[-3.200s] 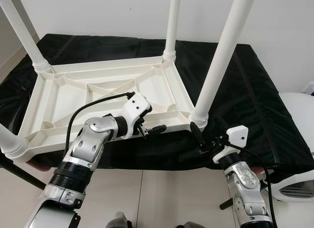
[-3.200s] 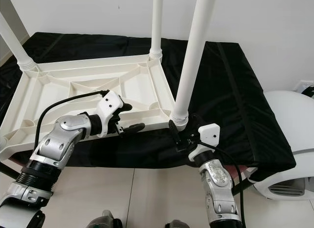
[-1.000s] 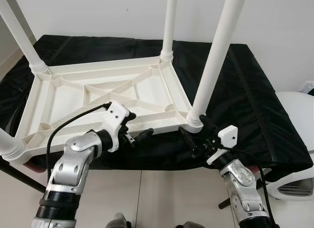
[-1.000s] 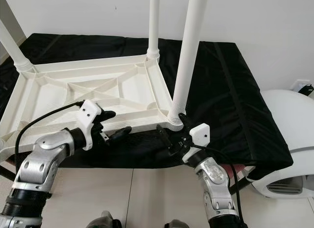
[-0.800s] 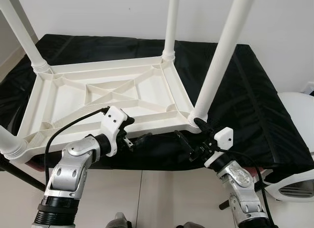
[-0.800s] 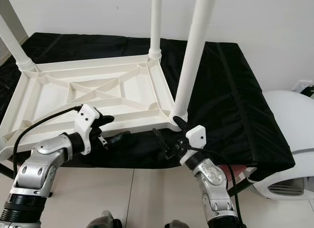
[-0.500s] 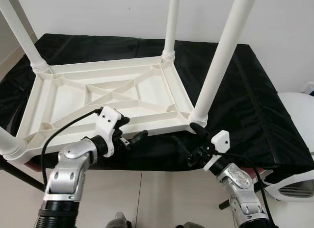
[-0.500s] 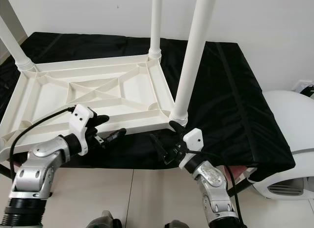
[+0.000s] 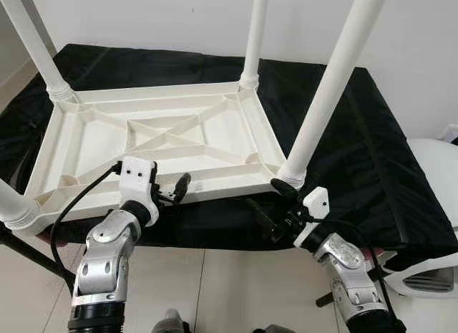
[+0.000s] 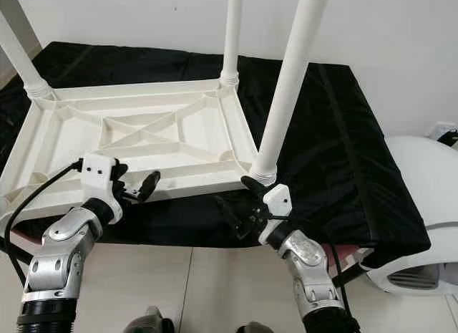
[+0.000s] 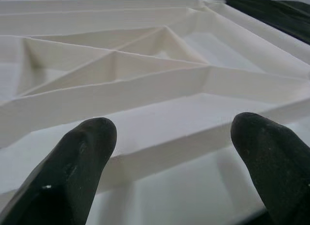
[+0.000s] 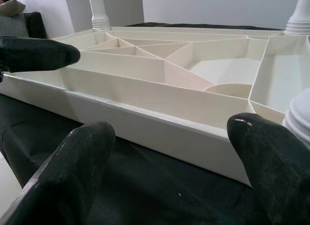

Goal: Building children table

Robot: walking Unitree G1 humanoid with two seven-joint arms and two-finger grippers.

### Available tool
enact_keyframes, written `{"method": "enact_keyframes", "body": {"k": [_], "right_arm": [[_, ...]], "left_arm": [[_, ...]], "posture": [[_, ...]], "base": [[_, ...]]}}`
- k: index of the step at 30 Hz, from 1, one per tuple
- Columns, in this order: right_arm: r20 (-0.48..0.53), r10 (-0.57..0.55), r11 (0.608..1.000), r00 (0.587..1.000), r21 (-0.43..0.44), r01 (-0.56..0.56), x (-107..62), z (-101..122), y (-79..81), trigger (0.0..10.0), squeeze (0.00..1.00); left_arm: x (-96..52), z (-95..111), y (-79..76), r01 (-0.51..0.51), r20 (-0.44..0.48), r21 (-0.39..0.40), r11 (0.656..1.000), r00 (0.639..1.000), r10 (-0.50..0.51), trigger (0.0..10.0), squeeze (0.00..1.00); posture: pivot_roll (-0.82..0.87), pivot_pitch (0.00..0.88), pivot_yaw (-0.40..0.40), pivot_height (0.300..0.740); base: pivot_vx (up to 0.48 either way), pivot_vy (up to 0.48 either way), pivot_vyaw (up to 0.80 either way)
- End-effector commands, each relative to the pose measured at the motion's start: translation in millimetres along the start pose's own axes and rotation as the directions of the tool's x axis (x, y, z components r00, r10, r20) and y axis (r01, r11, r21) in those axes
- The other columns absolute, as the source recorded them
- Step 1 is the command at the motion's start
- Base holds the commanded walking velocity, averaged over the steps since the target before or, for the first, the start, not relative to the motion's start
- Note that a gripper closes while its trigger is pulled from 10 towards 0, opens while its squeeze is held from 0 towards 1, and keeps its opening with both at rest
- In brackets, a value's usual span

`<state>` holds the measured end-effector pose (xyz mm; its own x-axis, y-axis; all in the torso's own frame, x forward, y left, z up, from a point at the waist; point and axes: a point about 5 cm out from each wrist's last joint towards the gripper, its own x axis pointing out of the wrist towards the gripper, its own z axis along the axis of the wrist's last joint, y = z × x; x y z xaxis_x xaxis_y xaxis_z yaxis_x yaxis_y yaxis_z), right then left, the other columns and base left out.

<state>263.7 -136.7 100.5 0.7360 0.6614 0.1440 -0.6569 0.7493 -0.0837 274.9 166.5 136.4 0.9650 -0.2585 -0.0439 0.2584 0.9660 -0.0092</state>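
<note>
**Upside-down children's table on a black tabletop**

Lying flat on the black-covered tabletop (image 9: pixel 358 154): a white children's table (image 9: pixel 164 143), legs (image 9: pixel 333 82) sticking up. Hovering at its near edge with fingers wide apart, holding nothing: the left claw (image 9: pixel 175 192). Waiting wide open and empty just beside the near right leg, close to the table's corner: the right claw (image 9: pixel 266 208).
</note>
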Motion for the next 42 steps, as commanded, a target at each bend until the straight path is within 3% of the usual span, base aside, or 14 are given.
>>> {"method": "enact_keyframes", "body": {"k": [1,11,16,19,22,30,33,37,39,42], "right_arm": [[0.008,0.0,1.0,1.0,0.007,0.0,2.8,-1,0.5,10.0,0.0],[0.031,-0.031,0.999,0.999,0.009,0.031,10.5,-1,-1.2,10.0,0.0],[0.033,-0.118,0.993,0.992,-0.019,0.119,8.5,-2,-13.4,10.0,0.0],[0.032,-0.236,0.971,0.971,-0.02,0.237,5.6,-3,-26.3,10.0,0.0],[0.032,-0.236,0.971,0.971,-0.02,0.237,5.6,-3,-26.3,10.0,0.0],[0.026,-0.343,0.939,0.939,-0.03,0.343,-0.8,-6,-36.6,10.0,0.0],[0.014,-0.443,0.895,0.897,-0.061,0.443,-8.0,-7,-50.5,10.0,0.0],[0.013,-0.467,0.882,0.884,-0.067,0.467,-9.9,-8,-54.1,10.0,0.0],[0.009,-0.525,0.848,0.851,-0.077,0.524,-14.0,-9,-61.6,10.0,0.0],[0.017,-0.541,0.837,0.841,-0.082,0.541,-14.2,-8,-63.9,10.0,0.0]], "left_arm": [[-3.3,-1,1.9,-0.055,0.016,0.018,0.998,0.998,0.055,10.0,0.0],[-3.6,-7,-2.1,-0.109,0.034,0.004,0.994,0.993,0.109,10.0,0.0],[-1.7,-5,-2.8,-0.113,0.043,0.006,0.994,0.993,0.113,10.0,0.0],[0.2,-3,-4.4,-0.109,0.056,0.007,0.994,0.993,0.108,10.0,0.0],[0.2,-3,-4.4,-0.109,0.056,0.007,0.994,0.993,0.108,10.0,0.0],[4.0,0,-6.5,-0.084,0.072,0.012,0.996,0.994,0.082,10.0,0.0],[7.7,2,-7.8,-0.066,0.081,0.023,0.998,0.995,0.064,10.0,0.0],[8.3,2,-8.1,-0.062,0.083,0.025,0.998,0.995,0.06,10.0,0.0],[9.8,2,-7.9,-0.059,0.083,0.032,0.998,0.995,0.057,10.0,0.0],[12.1,2,-5.4,-0.066,0.086,0.039,0.997,0.994,0.062,10.0,0.0]], "posture": [[0.09,0.004,-0.052,0.74],[0.09,0.0,-0.054,0.74],[0.09,0.0,-0.05,0.74],[0.08,0.0,-0.049,0.74],[0.08,0.0,-0.049,0.74],[0.07,0.0,-0.044,0.74],[0.07,0.0,-0.045,0.74],[0.07,0.0,-0.045,0.74],[0.07,0.0,-0.046,0.74],[0.07,0.003,-0.049,0.74]], "base": [[0.0,0.0,0.0],[0.0,0.0,0.0],[0.0,0.0,0.0],[0.0,0.0,0.0],[0.0,0.0,0.0],[0.0,0.0,0.0],[0.0,0.0,0.0],[0.0,0.0,0.0],[0.0,0.0,0.0],[0.0,0.0,0.0]]}}
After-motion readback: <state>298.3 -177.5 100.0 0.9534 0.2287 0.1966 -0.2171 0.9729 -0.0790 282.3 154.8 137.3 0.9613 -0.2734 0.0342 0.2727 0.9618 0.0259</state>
